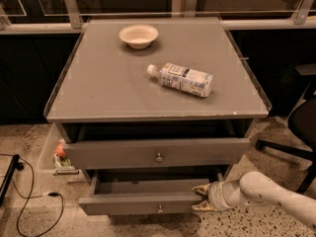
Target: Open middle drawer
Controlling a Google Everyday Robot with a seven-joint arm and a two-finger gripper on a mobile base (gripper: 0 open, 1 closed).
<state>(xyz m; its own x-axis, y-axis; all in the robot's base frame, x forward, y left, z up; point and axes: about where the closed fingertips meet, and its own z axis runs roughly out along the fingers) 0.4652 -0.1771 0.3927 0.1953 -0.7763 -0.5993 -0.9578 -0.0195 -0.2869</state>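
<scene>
1. Grey middle drawer (pixel 140 205) stands pulled out partway (tray showing) under the worktop (pixel 113 85).
2. Hand (pixel 198 198) at its right end, fingers spread over and under the front.

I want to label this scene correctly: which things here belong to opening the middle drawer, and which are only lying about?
Belongs to the job: middle drawer, pulled partly out; its knob; gripper at the drawer front's right end.
Lying about: bowl and plastic bottle on the cabinet top; upper drawer; office chair beside it.
</scene>
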